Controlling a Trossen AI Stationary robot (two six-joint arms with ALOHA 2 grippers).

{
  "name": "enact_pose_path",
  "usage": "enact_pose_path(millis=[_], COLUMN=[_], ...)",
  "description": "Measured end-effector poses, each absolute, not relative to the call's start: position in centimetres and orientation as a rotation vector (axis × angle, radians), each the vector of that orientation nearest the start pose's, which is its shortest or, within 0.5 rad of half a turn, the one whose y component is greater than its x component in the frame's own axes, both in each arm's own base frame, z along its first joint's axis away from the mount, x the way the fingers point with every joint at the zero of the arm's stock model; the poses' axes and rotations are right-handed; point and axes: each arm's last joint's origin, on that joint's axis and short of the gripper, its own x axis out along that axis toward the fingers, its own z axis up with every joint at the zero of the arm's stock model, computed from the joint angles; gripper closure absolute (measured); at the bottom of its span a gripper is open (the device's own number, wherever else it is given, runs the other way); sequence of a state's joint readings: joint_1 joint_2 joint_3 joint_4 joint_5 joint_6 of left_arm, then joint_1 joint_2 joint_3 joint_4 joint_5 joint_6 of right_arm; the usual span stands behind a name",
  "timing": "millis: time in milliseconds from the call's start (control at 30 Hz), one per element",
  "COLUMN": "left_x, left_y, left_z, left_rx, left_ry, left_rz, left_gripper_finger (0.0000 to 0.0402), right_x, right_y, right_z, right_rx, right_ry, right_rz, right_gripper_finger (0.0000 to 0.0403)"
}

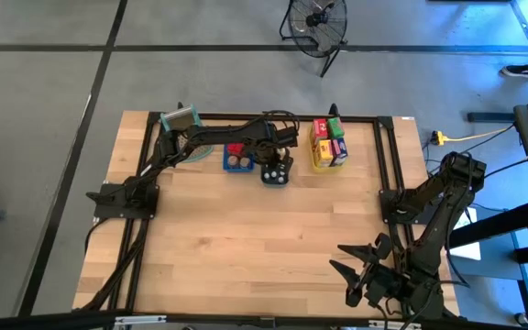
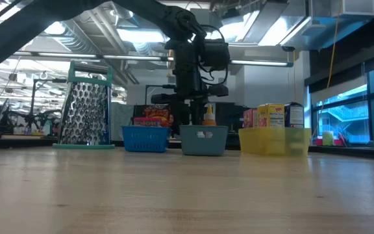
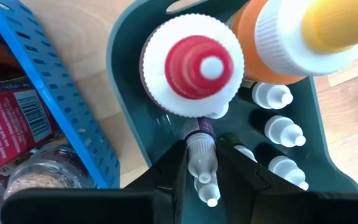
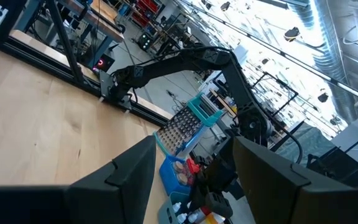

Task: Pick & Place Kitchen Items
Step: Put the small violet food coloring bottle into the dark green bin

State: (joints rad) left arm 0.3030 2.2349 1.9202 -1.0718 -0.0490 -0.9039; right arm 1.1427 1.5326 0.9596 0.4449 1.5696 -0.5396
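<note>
Gripping a tiny white-capped bottle (image 3: 201,163) with a purple band, the left gripper (image 3: 199,167) has its two dark fingers (image 3: 171,167) clenched on the bottle's narrow body, low in the centre of the left wrist frame, inside the grey tray (image 3: 127,43). Such a bottle is probably light, stiff plastic and smooth, so it could twist or slip; the hold around its body just under the cap looks the sensible place, since the tapered tip offers nothing to pinch. Around it stand three more small white-capped bottles (image 3: 283,132) at the lower right, a larger white cap with a red nozzle (image 3: 192,65) above it, and an orange bottle (image 3: 278,38) at the upper right. A blue tray (image 3: 53,101) with a red packet lies at the left. From above, the left arm reaches from the table's left side to the upper middle, wrist pointed straight down over the grey tray, with a yellow tray (image 1: 328,158) of cartons to its right. The right gripper (image 1: 367,268) waits at the lower right, fingers released and apart.
</note>
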Motion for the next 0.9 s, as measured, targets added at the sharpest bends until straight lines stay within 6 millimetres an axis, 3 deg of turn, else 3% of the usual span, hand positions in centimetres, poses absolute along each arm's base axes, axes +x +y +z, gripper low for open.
enact_pose_path(millis=[467,900], left_x=[43.1,43.8], left_y=[13.5,13.5], left_z=[19.8,17.8], left_rx=[-0.916,-0.913], left_ry=[1.163,1.194], left_rz=[0.905,0.882], left_gripper_finger=[0.0325,0.0325], right_x=[15.7,15.2], right_y=[27.5,27.8], right_z=[27.6,27.6], right_rx=[-0.658,-0.658], right_ry=[0.142,0.136], right_rz=[-0.409,-0.392], right_gripper_finger=[0.0186,0.0186])
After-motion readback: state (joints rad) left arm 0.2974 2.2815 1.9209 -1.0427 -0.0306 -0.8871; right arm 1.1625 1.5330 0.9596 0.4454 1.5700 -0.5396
